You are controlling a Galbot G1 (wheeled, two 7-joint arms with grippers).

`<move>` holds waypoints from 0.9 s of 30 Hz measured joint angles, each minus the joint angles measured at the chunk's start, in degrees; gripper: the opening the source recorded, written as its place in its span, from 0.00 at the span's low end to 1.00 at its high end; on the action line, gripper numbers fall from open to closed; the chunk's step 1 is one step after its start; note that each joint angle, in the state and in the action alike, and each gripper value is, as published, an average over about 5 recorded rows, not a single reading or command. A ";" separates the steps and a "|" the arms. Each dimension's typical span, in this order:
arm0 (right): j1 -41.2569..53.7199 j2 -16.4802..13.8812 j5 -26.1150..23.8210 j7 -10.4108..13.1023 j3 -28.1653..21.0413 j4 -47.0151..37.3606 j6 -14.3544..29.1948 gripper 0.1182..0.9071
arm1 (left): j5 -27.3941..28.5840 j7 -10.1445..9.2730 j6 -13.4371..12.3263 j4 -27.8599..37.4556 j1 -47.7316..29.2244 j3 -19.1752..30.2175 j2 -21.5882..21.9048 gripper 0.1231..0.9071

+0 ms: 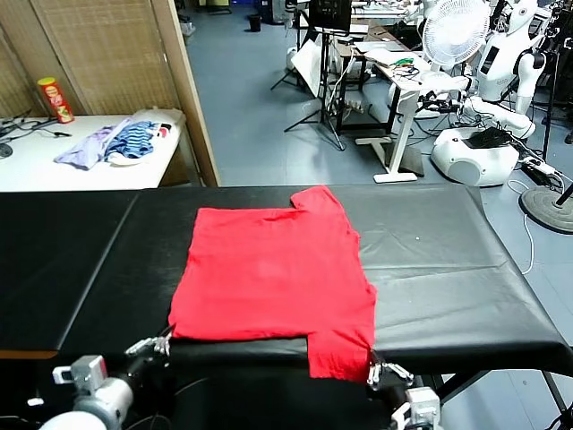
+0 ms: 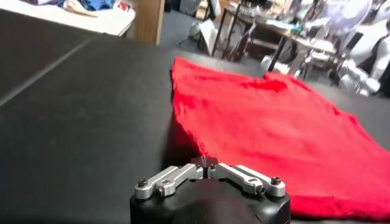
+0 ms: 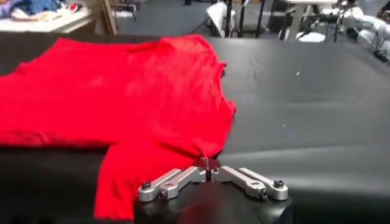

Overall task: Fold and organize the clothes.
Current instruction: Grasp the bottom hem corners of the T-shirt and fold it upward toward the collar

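Our left tool (image 1: 161, 343) clenched at the red T-shirt (image 1: 273, 273)'s seven o'clock corner, right tool (image 1: 383, 369) clenched on its five o'clock sleeve, black desk (image 1: 448, 260).

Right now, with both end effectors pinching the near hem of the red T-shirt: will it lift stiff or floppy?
Probably floppy: the red T-shirt lies flat and creased, and its sleeve already droops over the table edge. Likely light, thin single-layer cloth. Between the left end effector and right end effector the middle would likely sag.

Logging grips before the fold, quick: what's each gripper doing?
Left gripper: shut on the red T-shirt.
Right gripper: shut on its sleeve.
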 joint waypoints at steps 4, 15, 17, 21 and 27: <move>7.00 -1.05 0.79 -0.71 -1.22 -6.23 1.59 0.00 | 2.11 -0.23 -2.42 3.92 -6.01 1.91 -0.82 0.00; 20.49 -3.68 2.62 -1.96 -3.60 -19.19 4.16 0.00 | 9.58 -0.54 -5.85 13.90 -15.55 6.67 -1.92 0.00; 21.57 -4.34 3.34 -2.12 -3.73 -20.06 4.29 0.00 | 10.23 -0.64 -5.80 14.48 -16.23 7.11 -1.92 0.00; 24.09 -5.05 2.74 -2.50 -4.89 -22.52 4.79 0.00 | 11.69 -0.88 -5.55 15.31 -17.31 7.77 -1.62 0.00; 29.13 -5.06 2.07 -3.49 -7.99 -27.40 5.52 0.00 | 15.78 -0.90 -5.75 18.12 -19.76 9.50 -1.02 0.00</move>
